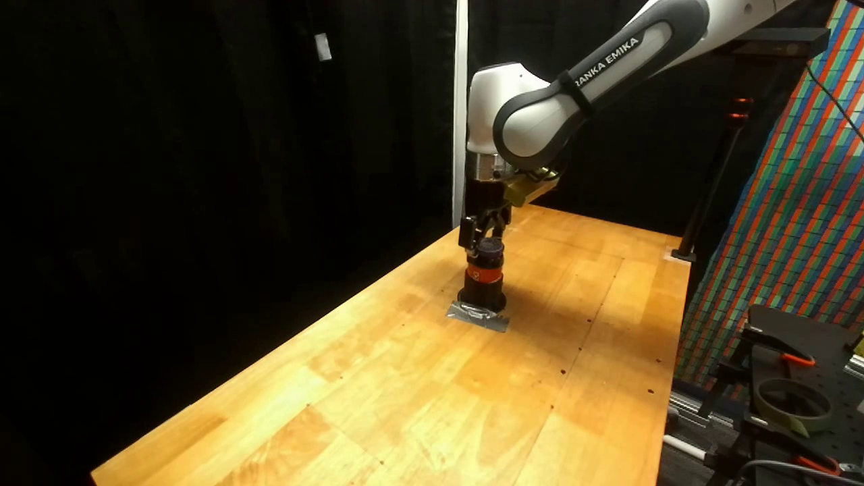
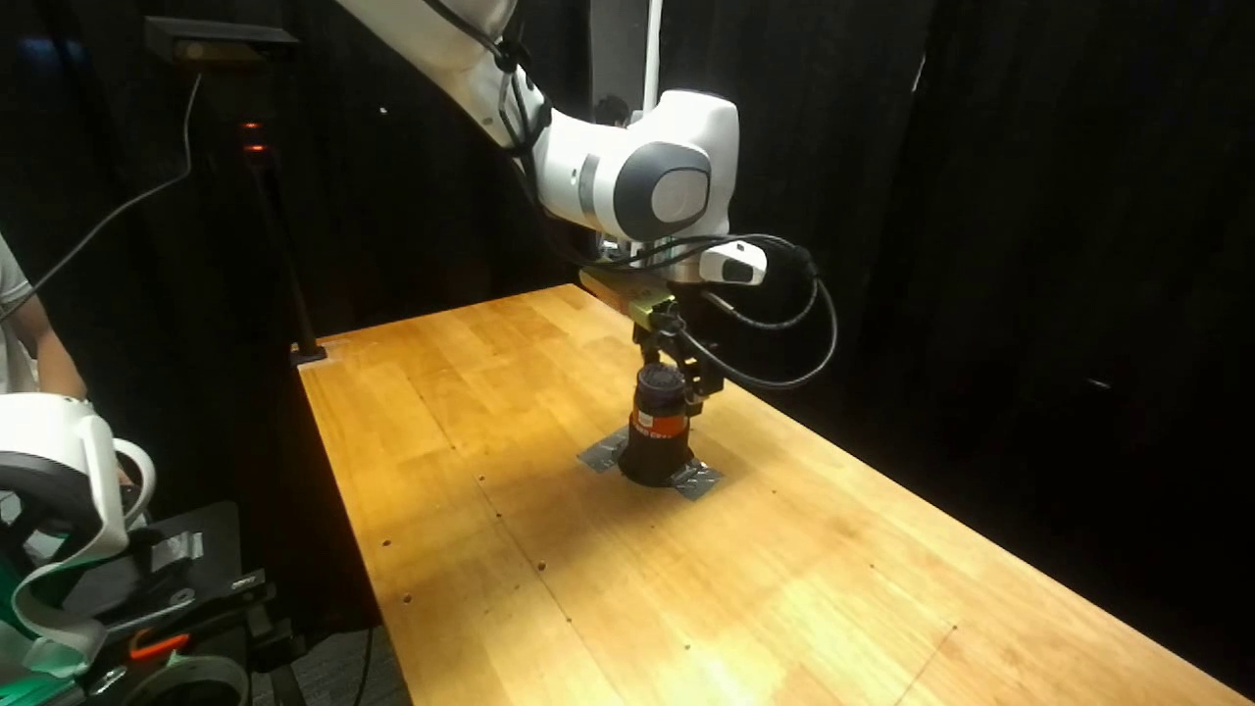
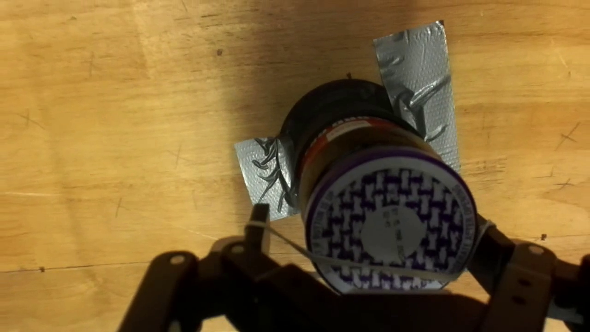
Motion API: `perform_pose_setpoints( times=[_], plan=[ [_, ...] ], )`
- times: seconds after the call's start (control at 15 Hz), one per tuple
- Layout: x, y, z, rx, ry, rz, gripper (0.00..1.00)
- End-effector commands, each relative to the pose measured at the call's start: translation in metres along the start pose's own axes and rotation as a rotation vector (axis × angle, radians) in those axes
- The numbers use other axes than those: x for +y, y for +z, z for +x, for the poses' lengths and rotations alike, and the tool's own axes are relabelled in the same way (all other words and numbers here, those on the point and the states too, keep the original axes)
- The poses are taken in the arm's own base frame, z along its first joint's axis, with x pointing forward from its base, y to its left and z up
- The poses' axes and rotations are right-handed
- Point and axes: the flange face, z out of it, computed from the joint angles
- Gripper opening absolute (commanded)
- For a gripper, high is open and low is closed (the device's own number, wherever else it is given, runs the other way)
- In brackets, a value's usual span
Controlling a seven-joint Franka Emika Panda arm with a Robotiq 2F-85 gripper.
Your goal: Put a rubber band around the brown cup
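The brown cup, a small jar with a dark body, orange-red band and purple-white lid, stands upright in both exterior views (image 1: pixel 484 275) (image 2: pixel 659 424) and in the wrist view (image 3: pixel 392 189). My gripper (image 1: pixel 483 240) is open, pointing down beside the cup's top; it also shows in an exterior view (image 2: pixel 677 380). In the wrist view the open gripper (image 3: pixel 372 234) has one finger on each side of the lid. A pale rubber band (image 3: pixel 380 268) is stretched between the two fingers and crosses over the lid's lower part. The finger tips' exact height beside the cup is unclear.
Grey tape strips (image 3: pixel 421 78) (image 2: pixel 698 480) hold the cup's black base to the wooden table (image 1: pixel 418 391). A black pole (image 1: pixel 709 182) stands at a table corner. A side cart with a tape roll (image 1: pixel 793 401) and a white headset (image 2: pixel 59 471) are off the table.
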Motion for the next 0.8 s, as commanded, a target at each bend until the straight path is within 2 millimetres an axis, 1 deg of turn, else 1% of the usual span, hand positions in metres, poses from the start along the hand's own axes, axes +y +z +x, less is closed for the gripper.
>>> perform_pose_setpoints(
  times=[0.0,0.27,0.4,0.53,0.73],
  plan=[
    [0.016,-0.012,-0.017,-0.042,-0.001,0.005,1.00],
    [0.022,-0.014,-0.034,-0.083,-0.014,0.010,1.00],
    [0.025,-0.012,-0.042,-0.094,-0.020,0.007,1.00],
    [0.028,-0.007,-0.049,-0.081,-0.015,-0.002,1.00],
    [0.035,0.009,-0.060,-0.056,0.009,-0.011,1.00]
  ],
)
